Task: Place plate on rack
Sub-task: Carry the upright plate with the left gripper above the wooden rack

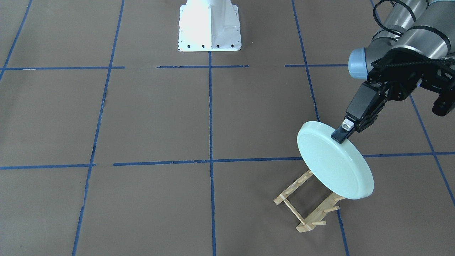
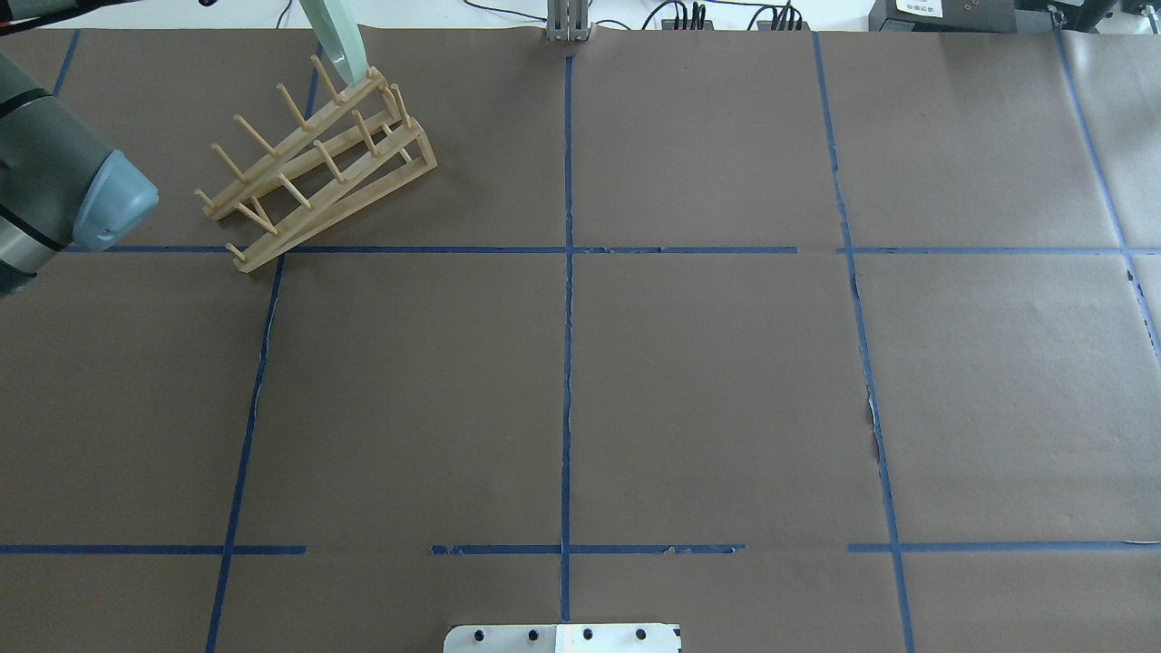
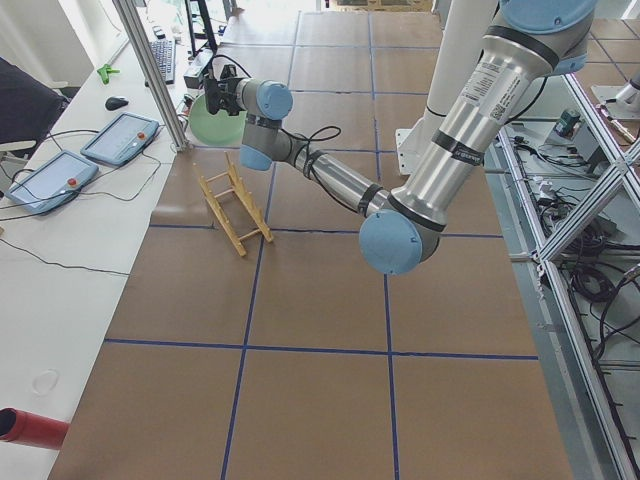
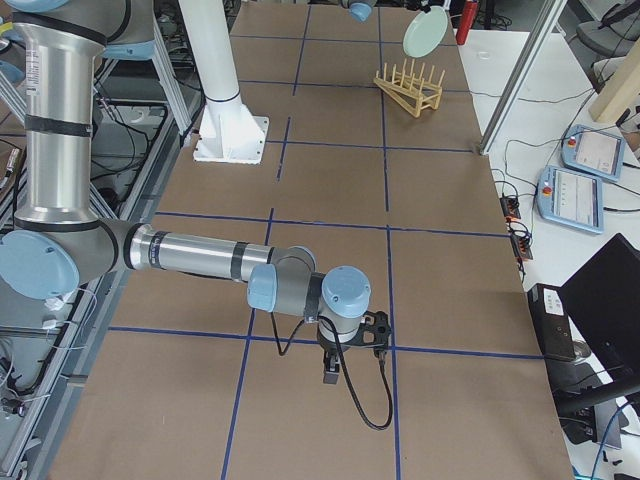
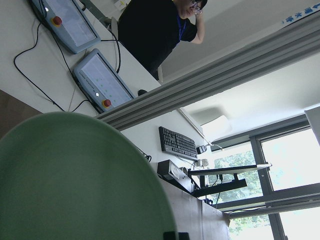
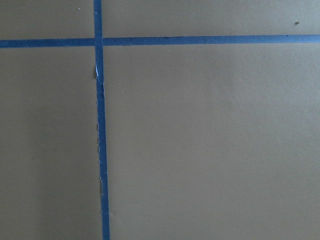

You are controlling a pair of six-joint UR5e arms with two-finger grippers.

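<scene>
The pale mint-green plate (image 1: 334,163) stands tilted on edge, held by its upper rim in my left gripper (image 1: 342,137), which is shut on it. Its lower rim hangs over the far end of the small wooden rack (image 1: 305,209) with upright pegs; I cannot tell whether it touches. The overhead view shows only the plate's lower edge (image 2: 337,45) at the rack's far end (image 2: 317,168). The plate fills the lower left of the left wrist view (image 5: 75,185). My right gripper (image 4: 335,368) shows only in the exterior right view, low over the table; I cannot tell whether it is open or shut.
The white robot base (image 1: 209,28) stands at the table's middle edge. Beyond the rack is the table's far edge, with an aluminium post (image 3: 150,70), two pendant tablets (image 3: 120,135) and an operator (image 5: 155,30). Blue tape lines grid the brown table.
</scene>
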